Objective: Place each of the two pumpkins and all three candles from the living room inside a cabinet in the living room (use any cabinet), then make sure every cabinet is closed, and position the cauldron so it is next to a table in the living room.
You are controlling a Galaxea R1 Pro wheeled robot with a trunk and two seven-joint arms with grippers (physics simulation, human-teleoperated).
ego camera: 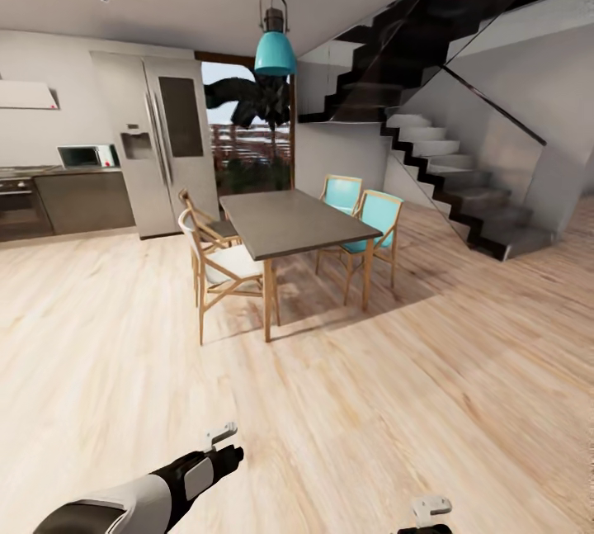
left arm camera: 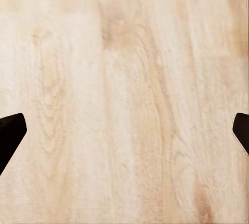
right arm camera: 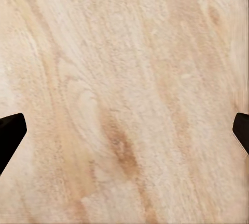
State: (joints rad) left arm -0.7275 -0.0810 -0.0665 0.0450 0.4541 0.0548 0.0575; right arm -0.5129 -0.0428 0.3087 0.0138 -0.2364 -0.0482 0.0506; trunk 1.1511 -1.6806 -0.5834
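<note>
Robot is in transit through a dining/kitchen area. No pumpkins, candles, cabinet, cauldron or coffee table in these views, so their location cannot be told from here.

Left gripper [ego camera: 223, 433] is held low and forward over the floor [ego camera: 462, 402], forearm tucked near the body; right gripper [ego camera: 431, 508] sits at the lower edge of the head view. Judged a carry-free travel posture: arms kept down and clear of furniture while the base moves. In both wrist views the dark fingertips [left arm camera: 10, 133] [right arm camera: 10, 130] stand far apart at opposite picture edges with bare planks between them: both pincers spread wide, holding nothing.

Surface: pale wood-grain planks, unobstructed near the arms.

Room: grey-topped dining table [ego camera: 289, 224] ahead, 2 teal chairs [ego camera: 373, 224] on 1 side, 2 pale wooden chairs [ego camera: 216, 266] on the other. Teal pendant lamp [ego camera: 275, 51] above. Steel refrigerator [ego camera: 157, 142] and kitchen counter [ego camera: 82, 196] at left; dark staircase [ego camera: 445, 163] at right.
</note>
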